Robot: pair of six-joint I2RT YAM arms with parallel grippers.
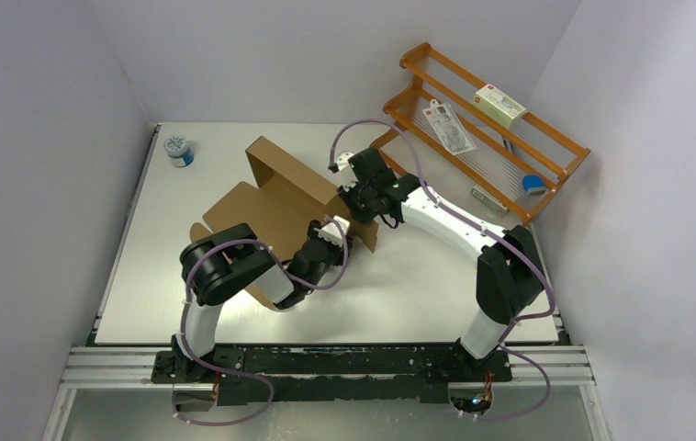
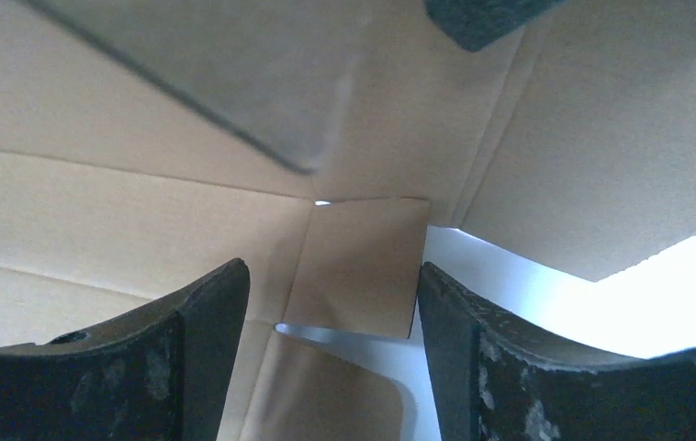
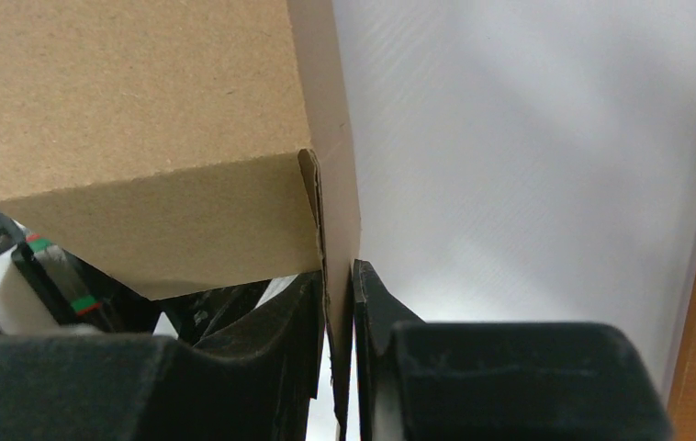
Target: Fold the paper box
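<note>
On the white table (image 1: 418,294), seen from above, the paper box (image 1: 275,207) sits left of centre, part-formed: brown base flat, back wall standing, one side panel upright on the right. My right gripper (image 1: 363,207) reaches in from the right and meets that upright panel at its top edge. I judge it is there to keep the wall standing while the other arm works. My left gripper (image 1: 331,241) is low over the box's near right corner, angled into the interior. A wooden rack (image 1: 482,129) stands at the back right and a small tub (image 1: 179,150) at the back left, both well apart from the box.

From the left wrist, the left gripper (image 2: 331,294) has its jaws spread, holding nothing. Between and beyond them I see the box floor (image 2: 124,230) with its creases, and a small square corner tab (image 2: 363,266) lying flat at the corner, bright table showing beside it. The gripper appears lined up on that tab, probably to lift or tuck it.

From the right wrist, the right gripper (image 3: 340,303) has its jaws pressed together on a thin cardboard panel (image 3: 335,184), pinching it edge-on. The box's outer wall (image 3: 142,110) fills the upper left, meeting the pinched panel at a corner.
</note>
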